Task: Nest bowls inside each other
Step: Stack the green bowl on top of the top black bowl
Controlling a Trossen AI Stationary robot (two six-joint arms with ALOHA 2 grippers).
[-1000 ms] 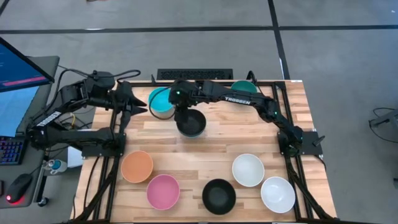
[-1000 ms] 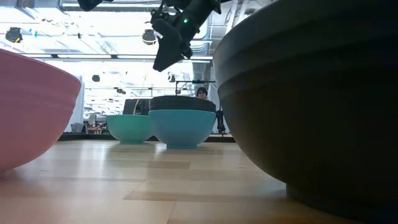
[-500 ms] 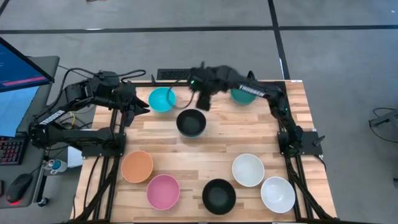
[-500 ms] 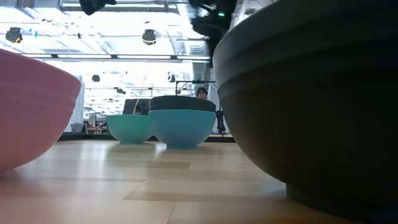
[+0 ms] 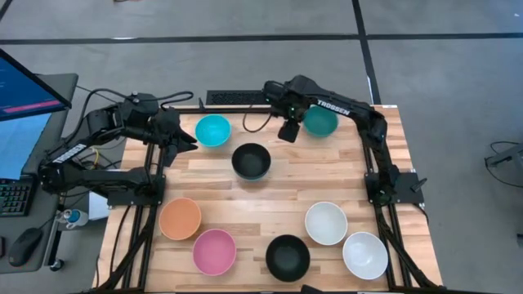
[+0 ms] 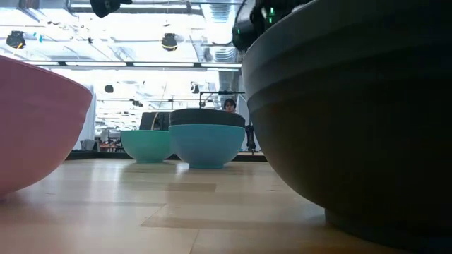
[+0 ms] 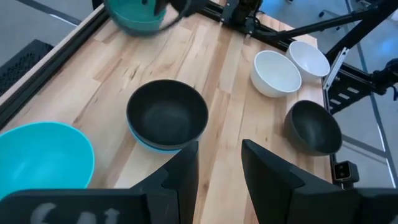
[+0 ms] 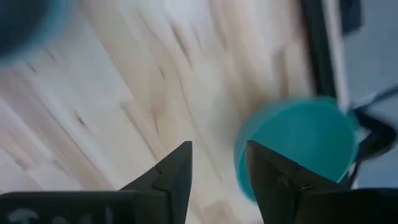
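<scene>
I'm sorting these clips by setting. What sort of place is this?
Probably a robotics lab or workshop: a wooden table in a metal frame on grey floor, a monitor and keyboard beside it, bright ceiling lights behind.

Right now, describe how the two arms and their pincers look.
Both arms are dark, jointed and slim. The right arm carries white lettering along one link, and its pincer ends in two dark flat fingers. The left arm trails black cables and one yellowish wire; its pincer matches.

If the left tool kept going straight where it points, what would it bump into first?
Probably the bare tabletop, which lies straight ahead of the open left tool; depth is hard to judge.
</scene>
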